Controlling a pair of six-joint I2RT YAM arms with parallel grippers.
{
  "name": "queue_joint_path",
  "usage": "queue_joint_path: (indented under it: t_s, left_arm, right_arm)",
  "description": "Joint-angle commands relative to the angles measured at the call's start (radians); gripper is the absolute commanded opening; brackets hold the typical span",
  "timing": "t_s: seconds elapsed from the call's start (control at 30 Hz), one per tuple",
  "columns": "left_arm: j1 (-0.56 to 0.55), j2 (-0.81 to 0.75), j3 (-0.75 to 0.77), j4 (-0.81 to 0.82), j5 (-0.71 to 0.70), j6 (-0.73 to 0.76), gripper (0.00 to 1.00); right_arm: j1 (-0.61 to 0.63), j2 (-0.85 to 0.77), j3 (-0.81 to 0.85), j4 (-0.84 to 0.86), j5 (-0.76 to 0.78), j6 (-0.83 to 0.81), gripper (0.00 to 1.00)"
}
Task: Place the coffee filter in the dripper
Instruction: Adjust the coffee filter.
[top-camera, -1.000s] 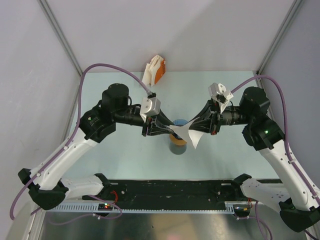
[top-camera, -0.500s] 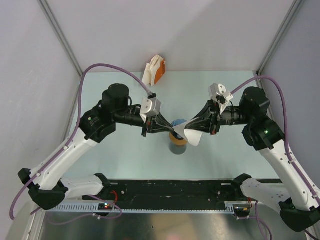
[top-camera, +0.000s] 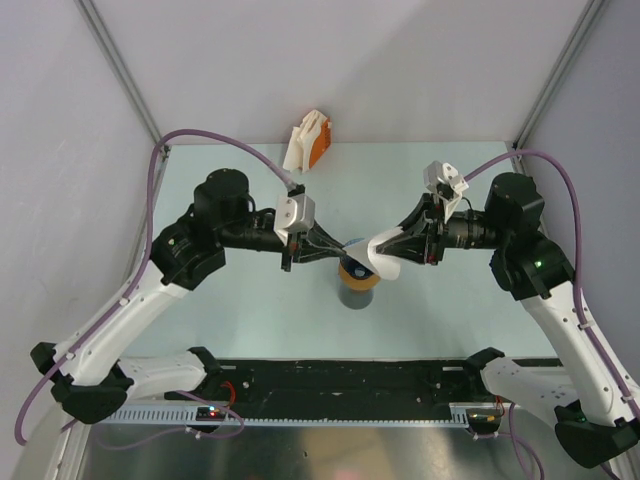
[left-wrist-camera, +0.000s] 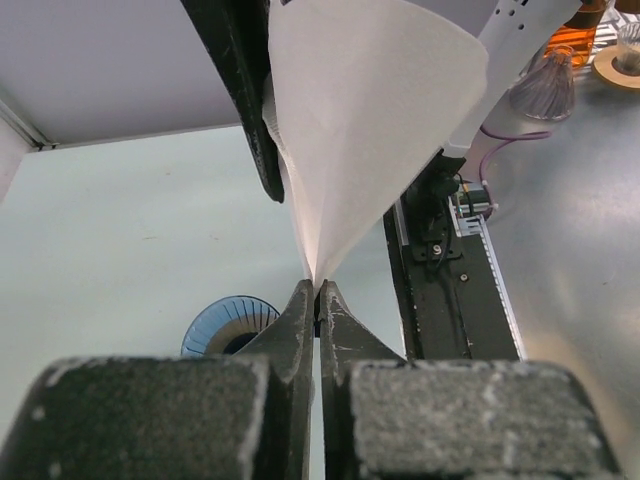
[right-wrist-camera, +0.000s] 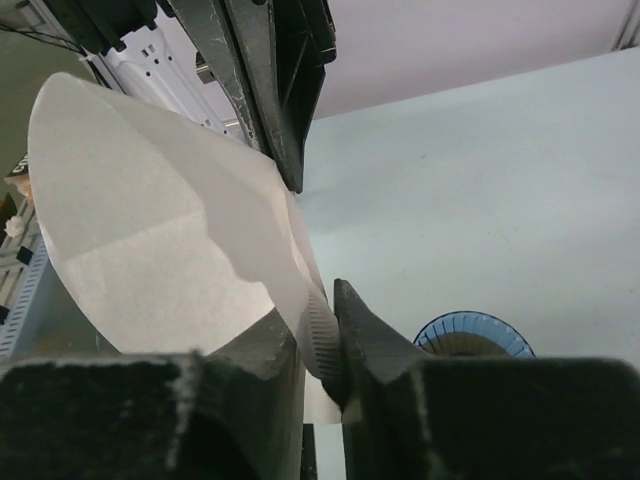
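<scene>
Two arms meet mid-table | left gripper (left-wrist-camera: 318, 292): clamped shut on the coffee filter (left-wrist-camera: 370, 130) at its tip | right gripper (right-wrist-camera: 318, 310): jaws slightly parted (crimped edge in the gap) | coffee filter: in the air over the dripper (right-wrist-camera: 470, 328), not inside

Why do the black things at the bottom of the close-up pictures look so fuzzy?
Left wrist view: the left gripper sits right up against the lens, so its fingers blur, while the coffee filter looks sharper. Right wrist view: the right gripper is soft the same way. Top external view: evenly lit, nothing fuzzy.
</scene>
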Motion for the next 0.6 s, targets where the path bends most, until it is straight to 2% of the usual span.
queue_joint_path:
  t_s: [0.0, 0.03, 0.1, 0.2, 0.27, 0.4, 0.57]
  left_arm:
    - [-0.009, -0.013, 0.021, 0.045, -0.019, 0.0, 0.04]
    - [-0.01, -0.012, 0.02, 0.045, -0.022, 0.0, 0.08]
    - [-0.01, -0.012, 0.015, 0.045, -0.027, -0.004, 0.25]
    - [-0.008, -0.025, 0.002, 0.046, -0.037, -0.018, 0.57]
    - [-0.008, -0.042, -0.011, 0.04, -0.042, -0.018, 0.67]
    - [-0.01, -0.056, -0.027, 0.022, -0.038, -0.018, 0.71]
    - [-0.008, -0.037, -0.019, 0.007, -0.021, -0.025, 0.7]
  right_arm:
    - [-0.006, -0.005, 0.031, 0.023, -0.016, 0.019, 0.11]
    - [-0.006, -0.006, 0.031, 0.034, -0.02, 0.022, 0.05]
    - [-0.007, -0.008, 0.031, 0.045, -0.028, 0.018, 0.01]
    - [-0.006, -0.016, 0.031, 0.026, -0.047, -0.025, 0.0]
    - [-0.006, -0.022, 0.031, 0.003, -0.058, -0.062, 0.0]
    - [-0.004, -0.025, 0.031, -0.023, -0.068, -0.099, 0.0]
    - [0.015, -0.022, 0.031, -0.026, -0.066, -0.123, 0.0]
